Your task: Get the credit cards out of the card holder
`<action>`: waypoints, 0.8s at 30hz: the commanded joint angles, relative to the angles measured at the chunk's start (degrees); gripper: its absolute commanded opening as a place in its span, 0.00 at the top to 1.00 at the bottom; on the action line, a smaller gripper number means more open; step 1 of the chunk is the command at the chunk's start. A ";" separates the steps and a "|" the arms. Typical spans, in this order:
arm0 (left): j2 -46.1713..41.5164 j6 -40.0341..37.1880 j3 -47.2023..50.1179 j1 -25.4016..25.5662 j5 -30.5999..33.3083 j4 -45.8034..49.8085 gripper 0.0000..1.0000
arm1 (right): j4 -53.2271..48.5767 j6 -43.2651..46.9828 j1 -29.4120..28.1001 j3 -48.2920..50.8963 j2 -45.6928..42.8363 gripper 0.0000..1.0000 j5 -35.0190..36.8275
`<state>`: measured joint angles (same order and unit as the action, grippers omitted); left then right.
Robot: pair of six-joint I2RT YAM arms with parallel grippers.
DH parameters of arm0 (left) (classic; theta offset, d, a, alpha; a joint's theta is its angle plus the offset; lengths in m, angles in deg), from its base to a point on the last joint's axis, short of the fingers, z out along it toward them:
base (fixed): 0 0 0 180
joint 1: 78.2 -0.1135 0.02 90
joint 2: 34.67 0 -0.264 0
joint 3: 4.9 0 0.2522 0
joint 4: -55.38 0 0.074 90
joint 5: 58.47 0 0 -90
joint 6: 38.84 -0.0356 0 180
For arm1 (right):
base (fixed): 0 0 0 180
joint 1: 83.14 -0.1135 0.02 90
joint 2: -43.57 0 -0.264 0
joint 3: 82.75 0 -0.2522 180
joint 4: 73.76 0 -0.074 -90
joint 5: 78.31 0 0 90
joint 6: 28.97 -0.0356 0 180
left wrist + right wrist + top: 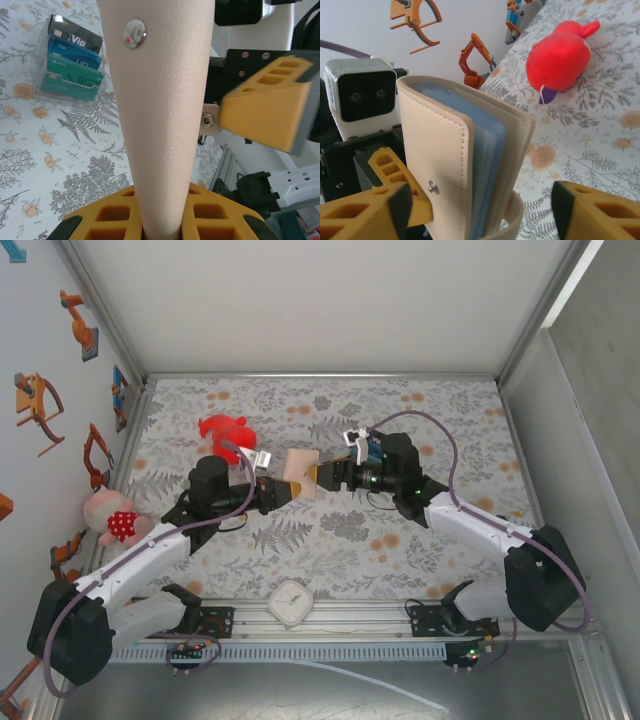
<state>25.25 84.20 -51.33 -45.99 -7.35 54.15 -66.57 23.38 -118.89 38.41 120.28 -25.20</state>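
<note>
The card holder point(300, 474) hung above the middle of the floral table point(340, 540), folded, with its long axis running 12 to 6 o'clock in the top view. The left gripper point(162, 222) was clamped on its 9 o'clock side. The right gripper point(480, 220) straddled the 3 o'clock side with its jaws apart, one finger clear of the tan cover. The blue-lined edge faced the right wrist camera. At 10 o'clock in the left wrist view, a clear stand point(70, 60) held cards, the top one reading "VIP".
</note>
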 commanded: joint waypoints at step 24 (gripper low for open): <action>-4.42 5.15 1.19 -0.10 -3.73 -11.75 1.00 | 12.57 -5.74 3.01 5.17 -2.04 0.54 -5.70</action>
<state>21.74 88.48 -50.04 -45.99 -9.29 47.05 -55.97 18.38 -116.23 43.20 119.40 -30.33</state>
